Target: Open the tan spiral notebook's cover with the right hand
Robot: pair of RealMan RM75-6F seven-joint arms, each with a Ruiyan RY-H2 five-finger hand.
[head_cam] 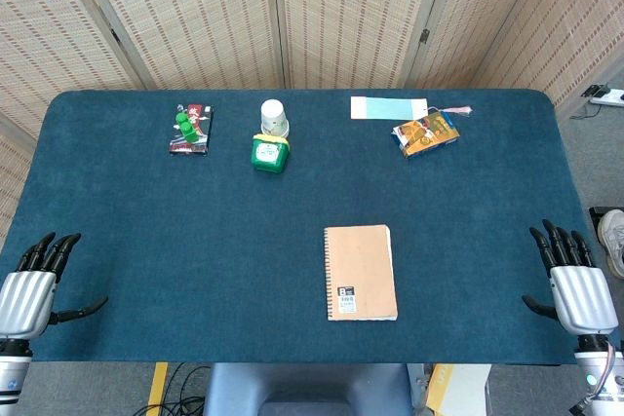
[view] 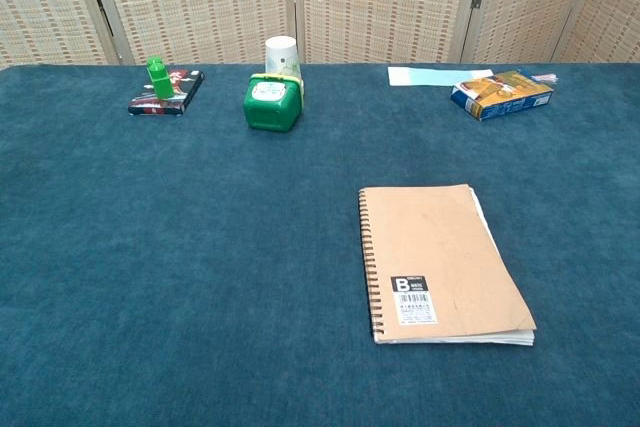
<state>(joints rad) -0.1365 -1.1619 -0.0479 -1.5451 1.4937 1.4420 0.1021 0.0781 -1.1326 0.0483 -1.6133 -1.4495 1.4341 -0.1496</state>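
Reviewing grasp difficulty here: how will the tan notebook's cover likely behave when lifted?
The tan notebook lies closed and flat, its edge probably hard to catch. Its cover looks like thin card, likely flexing. It should hinge on the spiral, away from the right hand.

The left hand (head_cam: 29, 291) hovers over the near left corner of the table (head_cam: 146, 241), fingers extended and spread, thumb out sideways, holding nothing. The right hand (head_cam: 575, 284) mirrors it at the table's near right edge, fingers straight, apart and empty.
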